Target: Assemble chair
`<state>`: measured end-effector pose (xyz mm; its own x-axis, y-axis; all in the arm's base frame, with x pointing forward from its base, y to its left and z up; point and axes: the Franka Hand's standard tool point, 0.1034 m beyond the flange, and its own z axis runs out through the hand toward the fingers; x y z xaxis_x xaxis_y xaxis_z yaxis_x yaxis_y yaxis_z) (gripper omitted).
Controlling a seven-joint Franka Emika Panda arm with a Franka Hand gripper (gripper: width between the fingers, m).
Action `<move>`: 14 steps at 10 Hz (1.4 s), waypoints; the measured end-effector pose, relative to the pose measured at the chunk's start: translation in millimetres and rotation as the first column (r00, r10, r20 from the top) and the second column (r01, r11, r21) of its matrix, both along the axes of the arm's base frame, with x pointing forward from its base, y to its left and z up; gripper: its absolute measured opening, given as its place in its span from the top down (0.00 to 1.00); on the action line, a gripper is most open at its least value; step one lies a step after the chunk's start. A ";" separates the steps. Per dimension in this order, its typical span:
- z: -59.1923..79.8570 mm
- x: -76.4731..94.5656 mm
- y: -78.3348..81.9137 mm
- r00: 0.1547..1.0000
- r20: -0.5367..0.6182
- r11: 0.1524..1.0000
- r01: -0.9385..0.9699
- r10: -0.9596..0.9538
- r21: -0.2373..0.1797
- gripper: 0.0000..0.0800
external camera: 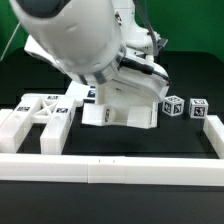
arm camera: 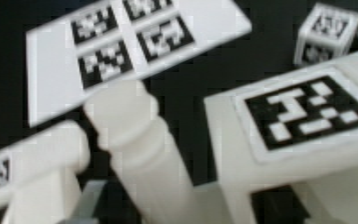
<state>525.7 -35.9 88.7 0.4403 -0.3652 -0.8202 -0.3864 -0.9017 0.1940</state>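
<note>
Outwardly, room was tight: the front rail (external camera: 110, 166) closed off the near edge of the black table (external camera: 150, 138) and a side rail (external camera: 214, 135) the exterior view's right, but wide bare table lay behind the cubes. The gripper (arm camera: 153, 206) sat about half open on the chair's ribbed post (arm camera: 137, 135), over the blocky chair body (external camera: 118, 108), with the slotted panel (external camera: 42, 115) to the exterior view's left and two tagged cubes (external camera: 172, 105) to its right. The arm housing (external camera: 75, 40) hid the jaws from outside and the blurred wrist view cut them off, so I judged the grip from the post running between them.
</note>
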 end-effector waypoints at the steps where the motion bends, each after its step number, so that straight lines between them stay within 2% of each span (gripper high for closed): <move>1: 1.1 1.1 -3.2 1.000 -0.030 1.000 0.004 -0.004 0.003 0.63; 2: -2.6 -4.7 -5.7 0.996 -0.090 1.000 0.027 -0.026 0.016 0.63; 3: -15.1 -9.4 -11.1 0.991 -0.132 0.999 0.039 -0.036 0.017 0.63; 4: -24.7 -12.3 -12.2 0.989 -0.144 0.999 0.042 -0.040 0.010 0.63; 6: -31.6 -13.1 -7.1 0.990 -0.134 0.999 0.046 -0.047 -0.011 0.63; 7: -33.0 -12.3 -6.9 0.991 -0.129 0.999 0.045 -0.047 -0.012 0.42; 8: -33.2 -12.0 -6.9 0.991 -0.128 0.999 0.045 -0.046 -0.012 0.27; 9: -34.5 -12.1 -8.2 0.991 -0.128 0.999 0.045 -0.046 -0.013 0.27; 10: -37.2 -10.7 -11.1 0.991 -0.125 0.999 0.042 -0.043 -0.012 0.21; 11: -40.2 -6.1 -14.8 0.993 -0.114 0.999 0.034 -0.036 -0.013 0.19; 13: -33.2 -3.6 -18.0 0.996 -0.090 1.000 0.019 -0.019 0.000 0.19; 14: -37.0 -1.3 -21.0 0.997 -0.081 1.000 0.018 -0.018 0.000 0.19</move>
